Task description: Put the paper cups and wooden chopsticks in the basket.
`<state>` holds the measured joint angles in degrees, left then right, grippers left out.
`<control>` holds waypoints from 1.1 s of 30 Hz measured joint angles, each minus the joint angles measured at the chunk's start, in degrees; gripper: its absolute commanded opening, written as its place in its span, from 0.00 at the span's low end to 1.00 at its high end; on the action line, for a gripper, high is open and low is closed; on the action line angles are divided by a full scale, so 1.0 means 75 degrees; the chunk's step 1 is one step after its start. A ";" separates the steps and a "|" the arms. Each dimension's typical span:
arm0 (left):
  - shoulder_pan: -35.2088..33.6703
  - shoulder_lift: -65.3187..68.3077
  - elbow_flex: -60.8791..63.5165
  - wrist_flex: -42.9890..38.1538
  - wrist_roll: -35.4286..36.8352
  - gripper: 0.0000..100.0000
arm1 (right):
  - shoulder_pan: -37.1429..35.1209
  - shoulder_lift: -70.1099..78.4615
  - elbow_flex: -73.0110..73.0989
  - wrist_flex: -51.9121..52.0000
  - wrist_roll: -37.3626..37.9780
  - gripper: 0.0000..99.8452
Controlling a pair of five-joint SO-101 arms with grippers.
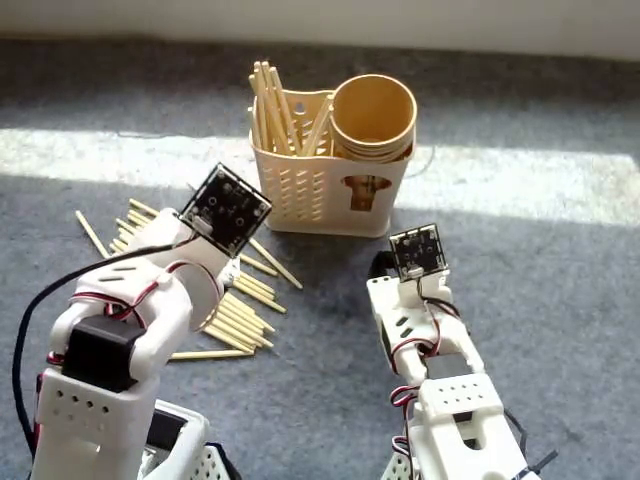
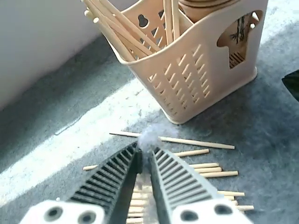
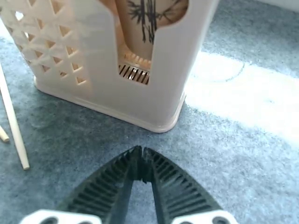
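Note:
A cream plastic basket (image 1: 320, 195) stands on the grey carpet. Stacked paper cups (image 1: 373, 115) fill its right compartment and several wooden chopsticks (image 1: 272, 105) stand in its left one. More loose chopsticks (image 1: 238, 305) lie scattered on the carpet to the basket's left, under the left arm. My left gripper (image 2: 144, 151) is shut well above that pile, with a tuft of lint at its tips and the basket (image 2: 201, 79) a short way ahead. Shut and holding nothing, my right gripper (image 3: 141, 153) hovers low over the carpet in front of the basket (image 3: 154, 93), facing its cutout.
A band of sunlight (image 1: 520, 185) crosses the carpet behind and beside the basket. A black cable (image 1: 40, 300) runs along the left arm. One loose chopstick (image 3: 11, 121) lies near the basket's corner. Open carpet lies to the right of the right arm.

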<state>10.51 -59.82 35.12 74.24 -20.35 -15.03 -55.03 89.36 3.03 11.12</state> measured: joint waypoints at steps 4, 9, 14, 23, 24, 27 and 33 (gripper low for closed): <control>0.0000 -0.0012 0.0035 0.0692 -0.0621 0.03 | 0.0000 0.0000 0.0000 0.0000 0.0000 0.02; 0.0012 -0.0023 0.0645 0.1325 -0.1629 0.04 | 0.0000 0.0000 0.0000 0.0000 0.0000 0.02; -0.0293 -0.0012 0.1594 0.1371 -0.2426 0.04 | 0.0000 0.0000 0.0000 0.0000 0.0000 0.02; -0.0621 -0.0012 0.3247 0.1325 -0.3645 0.04 | 0.0000 0.0000 0.0000 0.0000 0.0000 0.02; -0.0621 -0.0012 0.3434 0.1278 -0.3739 0.04 | 0.0000 0.0000 0.0000 0.0000 0.0000 0.02; -0.0621 -0.0012 0.3856 0.1102 -0.3856 0.08 | 0.0000 0.0000 0.0000 0.0000 0.0000 0.02; -0.0621 -0.0012 0.4466 0.0774 -0.4009 0.12 | 0.0000 0.0000 0.0000 0.0000 0.0000 0.02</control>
<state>5.85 -59.91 68.62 80.04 -50.42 -15.03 -55.03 89.36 3.03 11.12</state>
